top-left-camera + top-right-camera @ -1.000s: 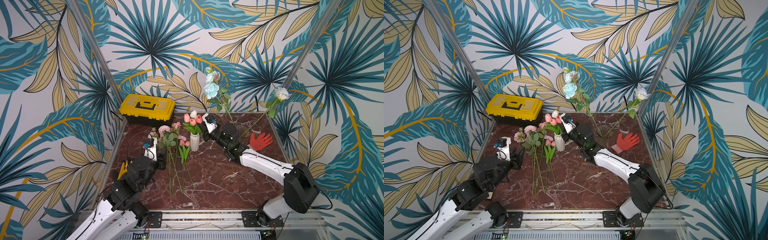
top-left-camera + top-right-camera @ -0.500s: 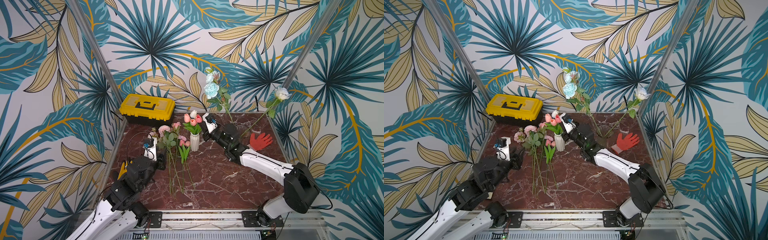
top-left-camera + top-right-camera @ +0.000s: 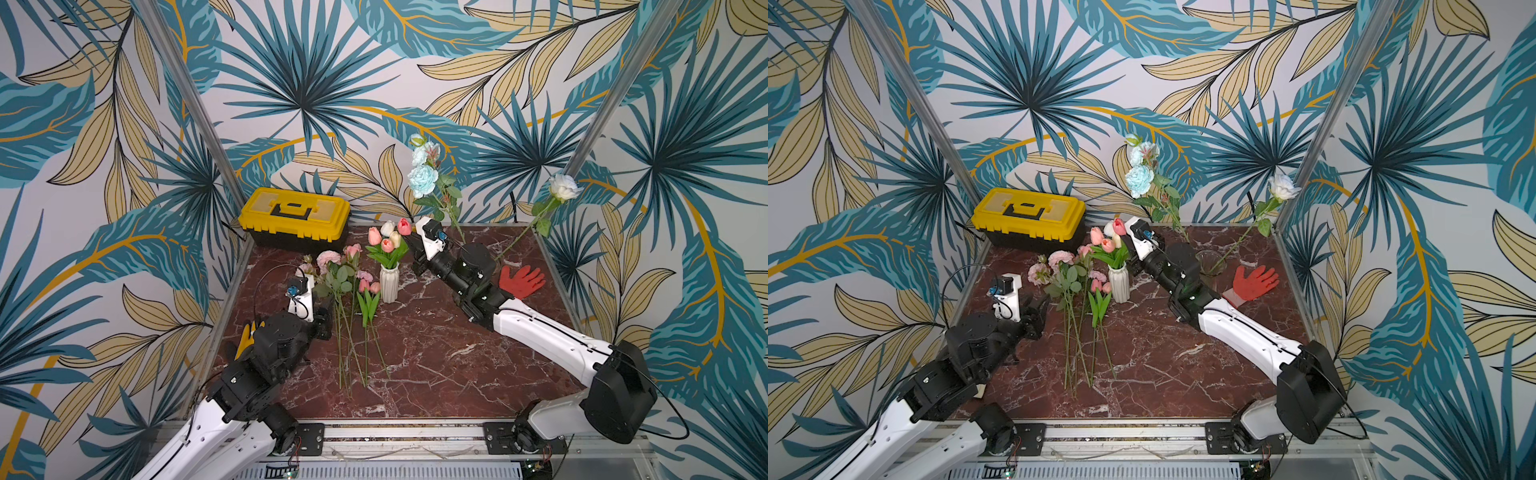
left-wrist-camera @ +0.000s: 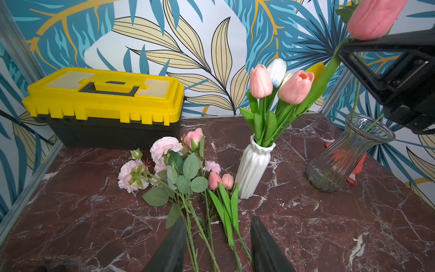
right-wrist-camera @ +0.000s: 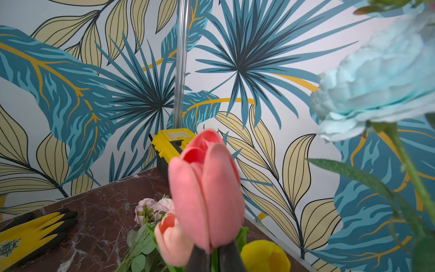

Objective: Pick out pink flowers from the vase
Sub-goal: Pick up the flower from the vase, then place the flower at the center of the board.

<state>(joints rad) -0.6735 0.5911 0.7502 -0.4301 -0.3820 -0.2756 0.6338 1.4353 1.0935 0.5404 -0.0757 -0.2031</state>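
A white ribbed vase point(image 3: 389, 282) stands mid-table with pink, white and yellow tulips in it. My right gripper point(image 5: 213, 259) is shut on the green stem of one pink tulip point(image 5: 207, 188), just under its bloom; in a top view this tulip point(image 3: 404, 226) is the rearmost of the bunch. Other pink flowers point(image 4: 162, 150), ruffled blooms, a rose and two small tulips point(image 4: 221, 181), lie on the marble left of the vase. My left gripper point(image 4: 216, 221) hovers open over their stems, holding nothing.
A glass vase point(image 4: 348, 153) right of the white one holds pale blue roses point(image 3: 423, 180) and a white rose point(image 3: 563, 187). A yellow toolbox point(image 3: 297, 218) sits at the back left. A red glove point(image 3: 521, 280) lies at the right, a yellow glove point(image 5: 28, 235) at the left edge.
My right gripper's fingers have closed on the pink tulip's stem. My left arm has stayed nearly where it was; my right arm has shifted to the right.
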